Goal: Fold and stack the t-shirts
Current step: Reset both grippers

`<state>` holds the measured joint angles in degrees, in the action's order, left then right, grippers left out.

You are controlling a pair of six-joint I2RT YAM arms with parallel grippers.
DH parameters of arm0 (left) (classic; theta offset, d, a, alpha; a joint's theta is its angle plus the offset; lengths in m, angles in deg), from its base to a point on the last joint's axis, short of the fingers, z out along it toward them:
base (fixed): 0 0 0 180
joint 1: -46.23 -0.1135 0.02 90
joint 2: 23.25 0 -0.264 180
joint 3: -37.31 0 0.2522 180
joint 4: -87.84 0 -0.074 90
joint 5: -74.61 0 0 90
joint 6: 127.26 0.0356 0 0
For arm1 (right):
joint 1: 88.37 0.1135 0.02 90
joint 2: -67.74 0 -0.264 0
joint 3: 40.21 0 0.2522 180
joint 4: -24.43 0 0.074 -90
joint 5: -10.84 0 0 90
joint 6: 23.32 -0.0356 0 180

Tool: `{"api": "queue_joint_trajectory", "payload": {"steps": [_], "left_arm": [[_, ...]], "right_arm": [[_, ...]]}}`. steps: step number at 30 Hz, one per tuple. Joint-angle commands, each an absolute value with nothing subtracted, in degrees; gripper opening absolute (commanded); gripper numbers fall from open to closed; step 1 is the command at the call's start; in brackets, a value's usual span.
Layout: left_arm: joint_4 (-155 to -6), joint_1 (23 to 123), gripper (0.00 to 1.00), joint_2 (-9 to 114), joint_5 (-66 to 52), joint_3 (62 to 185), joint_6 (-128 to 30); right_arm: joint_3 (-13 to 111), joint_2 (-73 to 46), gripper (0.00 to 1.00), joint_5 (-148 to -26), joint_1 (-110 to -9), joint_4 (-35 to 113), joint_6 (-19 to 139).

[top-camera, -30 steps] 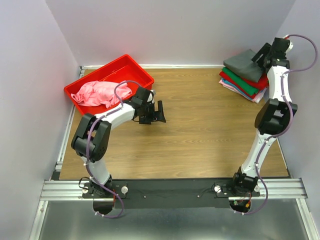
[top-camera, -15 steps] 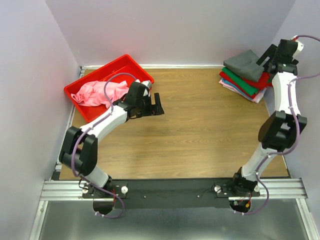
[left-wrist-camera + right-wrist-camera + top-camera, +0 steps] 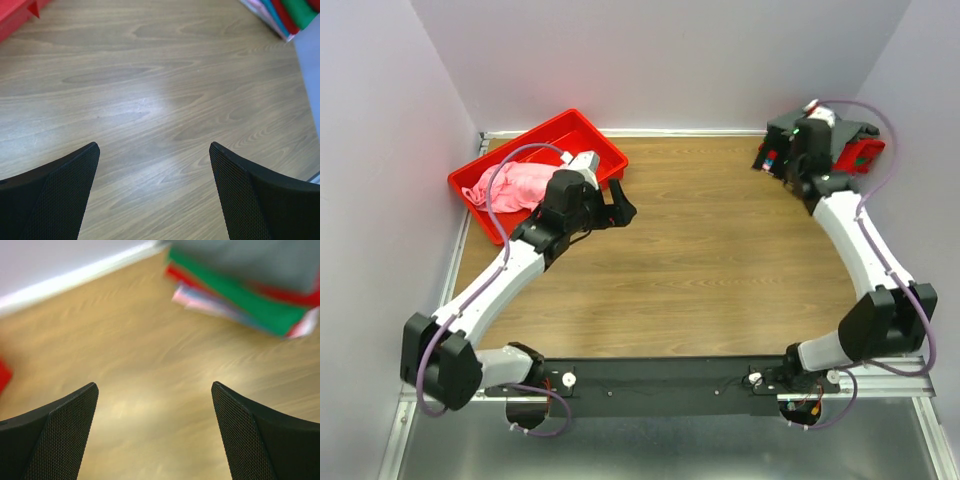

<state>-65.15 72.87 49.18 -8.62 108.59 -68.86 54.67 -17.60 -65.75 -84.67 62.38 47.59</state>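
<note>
Left tool (image 3: 152, 148) released, empty | right tool (image 3: 154, 386) released, empty | folded t-shirts (image 3: 248, 299) stacked

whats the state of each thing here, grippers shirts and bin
left gripper: open, holding nothing
right gripper: open, holding nothing
pink t-shirt: crumpled, unfolded, lying in the red bin
stack of t-shirts: folded, dark grey t-shirt on top
red bin: upright, on the table

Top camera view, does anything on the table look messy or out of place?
The pink t-shirt lies crumpled in the red bin, unfolded. The folded stack at the far right is slightly fanned, lower layers sticking out.
</note>
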Motion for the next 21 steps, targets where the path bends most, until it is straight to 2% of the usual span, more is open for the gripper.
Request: {"api": "queue_joint_trajectory", "payload": {"steps": [1,6,11,21], "left_arm": [[-68.03,72.78,0.98,43.74,-12.39,106.01,-70.22],[-67.86,72.86,0.98,39.26,-14.94,104.16,-71.27],[-67.16,72.87,0.98,35.04,-18.37,102.58,-72.85],[-60.92,72.95,0.98,31.60,-22.76,102.58,-72.59]], "right_arm": [[45.57,-11.99,1.00,-67.30,-76.52,61.13,47.25],[36.58,-6.71,1.00,-68.70,-70.63,61.04,45.15],[29.55,0.67,1.00,-70.72,-70.18,61.04,44.53],[26.63,4.81,1.00,-70.38,-70.09,61.39,44.97]]}}
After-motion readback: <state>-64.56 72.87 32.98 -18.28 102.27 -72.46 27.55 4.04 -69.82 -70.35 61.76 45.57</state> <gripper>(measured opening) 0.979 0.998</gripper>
